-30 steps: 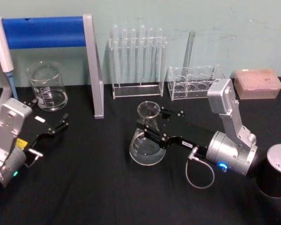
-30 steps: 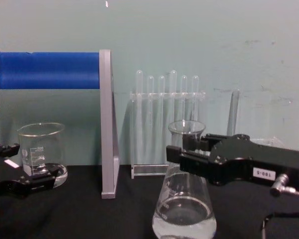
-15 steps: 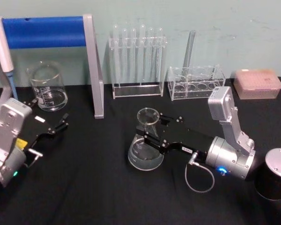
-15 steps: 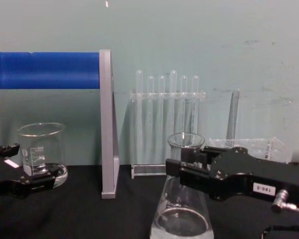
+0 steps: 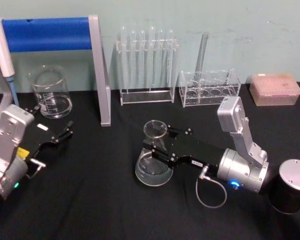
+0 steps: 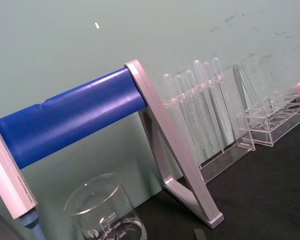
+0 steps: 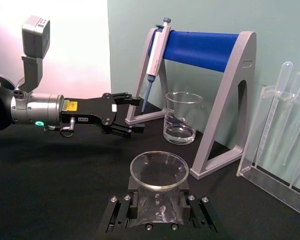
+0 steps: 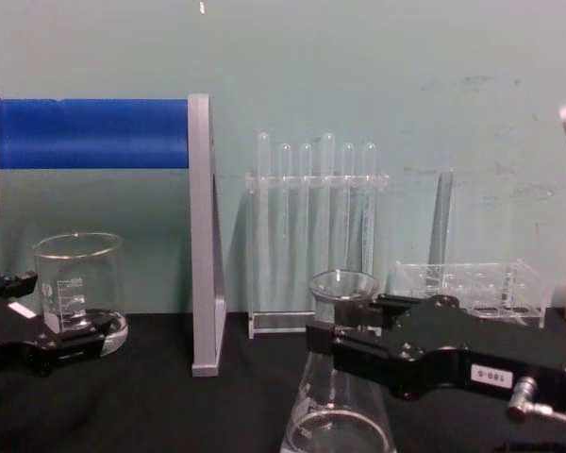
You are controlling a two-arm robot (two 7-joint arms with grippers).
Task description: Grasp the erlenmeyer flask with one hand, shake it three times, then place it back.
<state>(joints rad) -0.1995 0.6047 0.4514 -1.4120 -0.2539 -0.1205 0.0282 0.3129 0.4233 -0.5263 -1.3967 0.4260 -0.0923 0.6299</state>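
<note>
While clamped on erlenmeyer flask (image 5: 152, 170) neck, right hand (image 5: 157, 142) lies level, pointing left; flask base cropped, chest view. Left hand (image 5: 65, 132) parked, apart.

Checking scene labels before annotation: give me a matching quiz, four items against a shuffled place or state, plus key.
Items:
1. erlenmeyer flask
2. beaker
3. pink box
4. left end effector

Place or state:
A. open, holding nothing, at the left
B. far back right
C. neck clamped by the right end effector
D. back left, below the blue bar

Pairs: 1-C, 2-D, 3-B, 4-A
</note>
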